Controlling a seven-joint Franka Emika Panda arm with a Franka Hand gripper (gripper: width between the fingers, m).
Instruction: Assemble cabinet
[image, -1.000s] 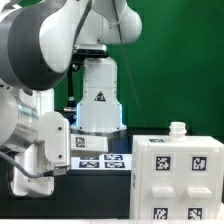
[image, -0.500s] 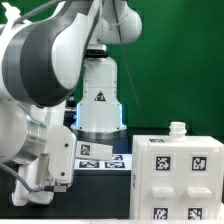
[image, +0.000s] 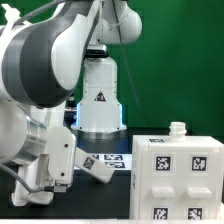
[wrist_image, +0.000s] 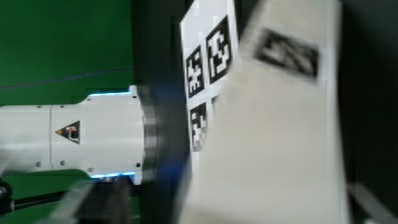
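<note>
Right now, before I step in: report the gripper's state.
Gripper: open; how far, and whether its jaws are still moving, cannot be told.

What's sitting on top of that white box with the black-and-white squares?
A small white knob-like piece stands on top of the cabinet. Whether it is attached cannot be told. The rest of the top looks bare, and the walls hide the inside.
</note>
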